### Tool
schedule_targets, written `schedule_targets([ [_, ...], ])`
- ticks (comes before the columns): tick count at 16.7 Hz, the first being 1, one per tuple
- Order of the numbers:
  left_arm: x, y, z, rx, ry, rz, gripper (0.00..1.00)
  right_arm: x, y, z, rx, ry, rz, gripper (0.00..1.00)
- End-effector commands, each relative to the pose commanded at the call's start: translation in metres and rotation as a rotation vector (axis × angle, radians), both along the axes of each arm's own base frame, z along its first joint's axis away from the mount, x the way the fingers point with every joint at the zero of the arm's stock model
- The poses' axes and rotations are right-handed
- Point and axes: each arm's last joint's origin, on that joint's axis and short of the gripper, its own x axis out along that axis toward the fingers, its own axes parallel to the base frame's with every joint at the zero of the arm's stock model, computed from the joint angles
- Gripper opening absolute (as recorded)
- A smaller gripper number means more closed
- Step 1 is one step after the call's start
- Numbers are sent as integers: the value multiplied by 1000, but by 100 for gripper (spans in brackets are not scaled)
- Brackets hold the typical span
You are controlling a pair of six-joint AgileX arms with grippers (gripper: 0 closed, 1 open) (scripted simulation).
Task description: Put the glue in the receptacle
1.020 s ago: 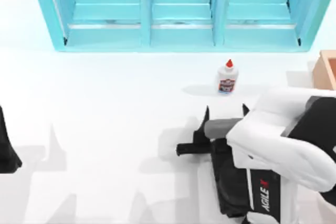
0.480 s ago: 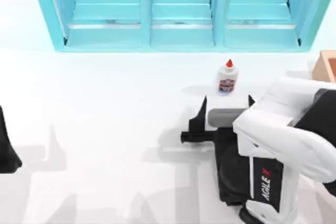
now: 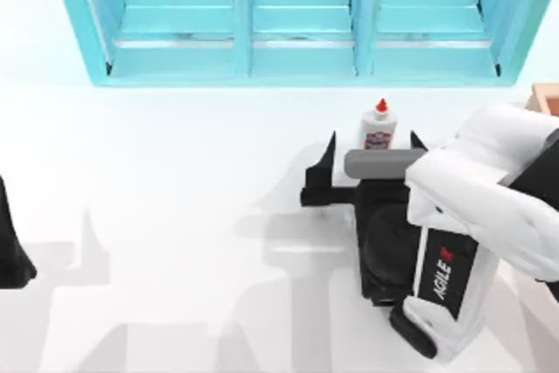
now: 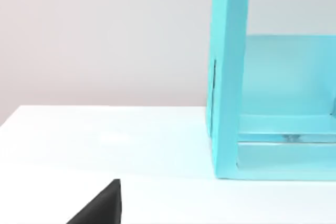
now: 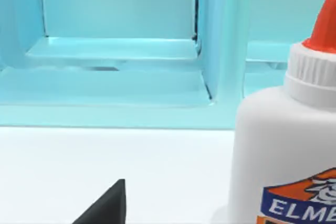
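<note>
White table (image 3: 175,172), turquoise shelf (image 3: 297,19) behind. My right jaws (image 3: 371,146) spread wide, flanking upright glue (image 3: 378,126). Left arm (image 3: 10,246) parked at table's left edge.

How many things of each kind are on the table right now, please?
Glue: 1
Turquoise shelf: 1
Tan box: 1
Total: 3
</note>
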Motion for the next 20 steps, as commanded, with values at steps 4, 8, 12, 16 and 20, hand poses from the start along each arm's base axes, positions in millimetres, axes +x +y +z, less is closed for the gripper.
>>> schedule_targets([
  [4,0,0,0,0,0,0,100,19,-2,-1,1,1,0,100],
  [8,0,0,0,0,0,0,100,33,-4,-1,1,1,0,100],
  [12,0,0,0,0,0,0,100,36,-4,-1,1,1,0,100],
  [16,0,0,0,0,0,0,100,36,-4,-1,1,1,0,92],
  [20,0,0,0,0,0,0,100,36,-4,-1,1,1,0,62],
])
